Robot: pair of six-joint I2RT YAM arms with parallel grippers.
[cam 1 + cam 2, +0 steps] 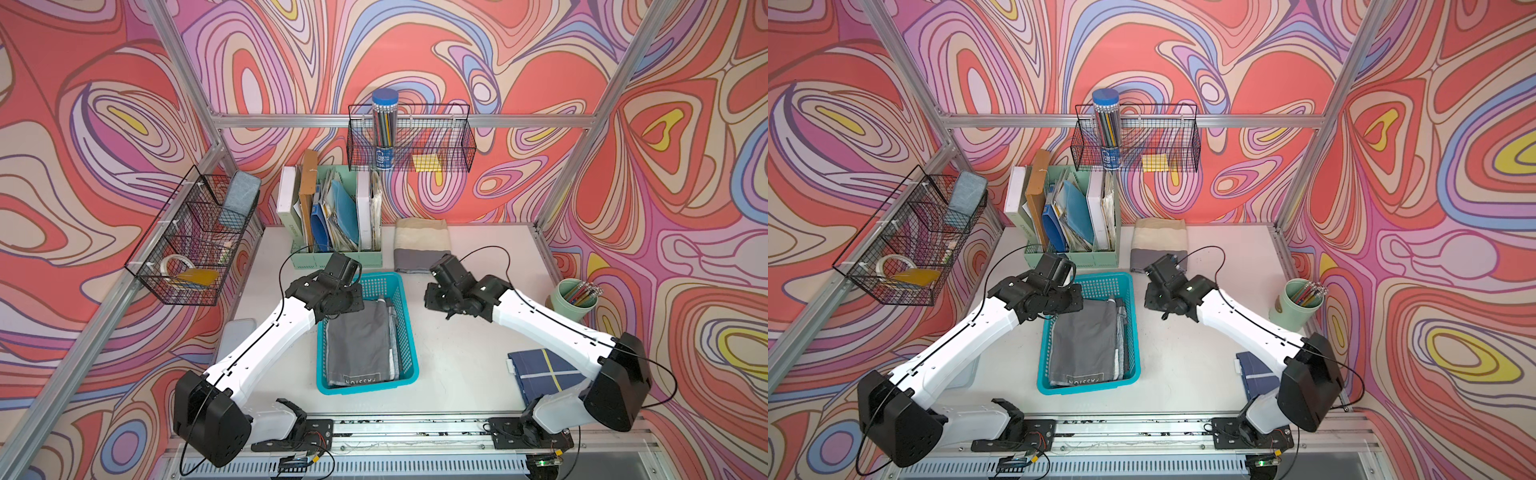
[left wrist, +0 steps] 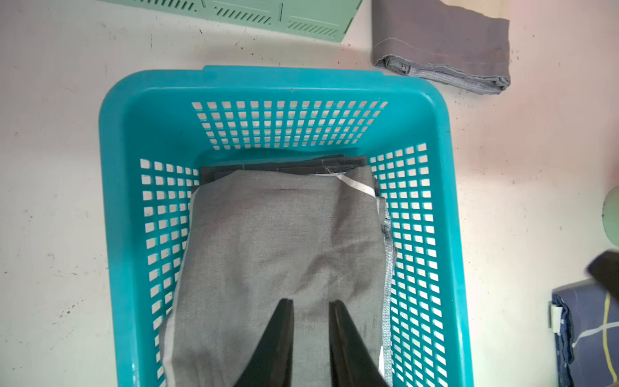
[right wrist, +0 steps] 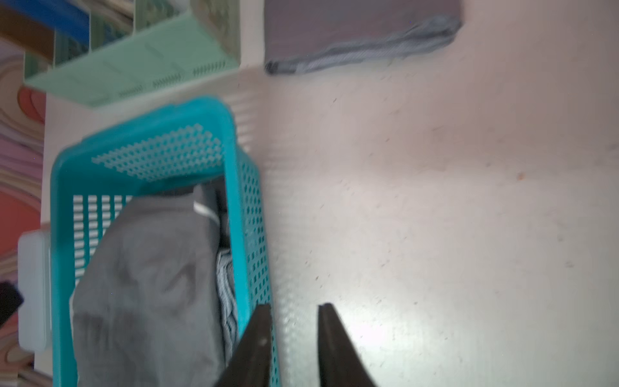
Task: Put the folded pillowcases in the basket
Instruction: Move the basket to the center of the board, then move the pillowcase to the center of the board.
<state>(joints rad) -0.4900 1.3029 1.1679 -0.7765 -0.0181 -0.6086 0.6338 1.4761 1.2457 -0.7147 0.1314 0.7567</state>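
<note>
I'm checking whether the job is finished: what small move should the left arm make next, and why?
Probably lift the left gripper straight up: the folded grey fabric pillowcase already lies inside the rectangular turquoise perforated plastic basket, and the jaws stand apart, gripping nothing.

Mint file organizer [image 1: 370,257], striped folded cloth [image 1: 422,243], pencil cup [image 1: 571,302]

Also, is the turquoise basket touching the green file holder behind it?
Apart. The left wrist view shows bare white table between the basket rim and the file holder.
</note>
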